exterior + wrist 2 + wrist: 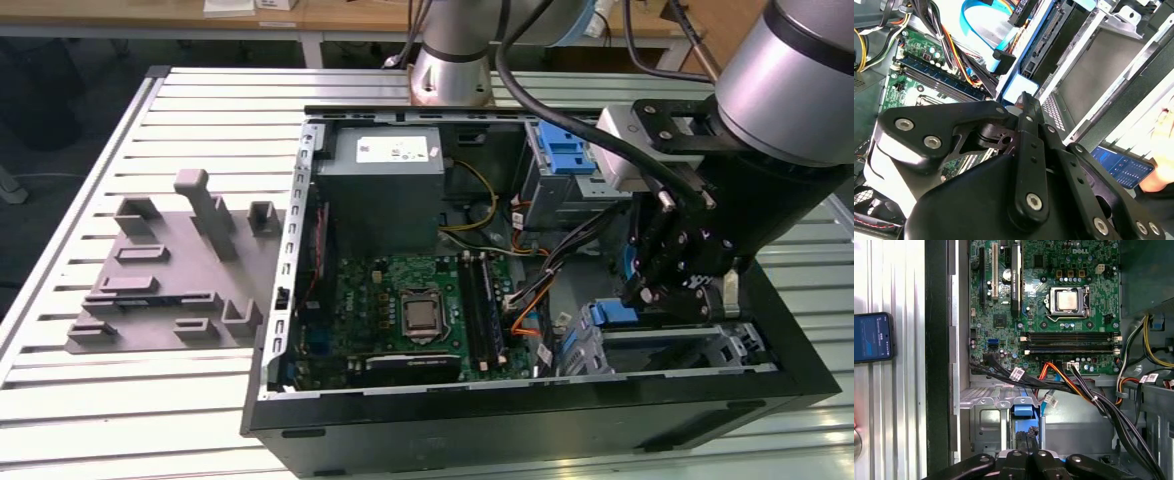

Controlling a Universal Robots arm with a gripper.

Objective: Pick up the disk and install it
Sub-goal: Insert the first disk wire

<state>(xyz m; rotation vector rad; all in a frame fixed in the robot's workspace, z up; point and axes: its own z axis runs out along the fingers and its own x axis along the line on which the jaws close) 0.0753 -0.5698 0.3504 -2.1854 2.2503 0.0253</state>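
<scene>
The disk point(617, 313) sits edge-on in the metal drive cage point(985, 422) at the corner of the open computer case, on the exterior view's right. Only its blue plastic end point(1023, 410) shows beyond the cage; in the second wrist view that end point(1013, 92) is pale blue. My gripper point(650, 300) reaches down into this bay. Its two dark fingers point(1020, 442) lie close together with nothing seen between them, the tips right at the disk's blue end. In the second wrist view the gripper point(1016, 102) ends just short of the blue piece.
The green motherboard point(400, 310) and grey power supply point(387, 185) fill the case. Bundled cables point(1079, 385) run beside the cage. Another blue carrier point(567, 150) sits in the upper bay. A grey moulded fixture point(167, 270) lies on the slatted table. A hand holds a phone point(871, 337) outside the case wall.
</scene>
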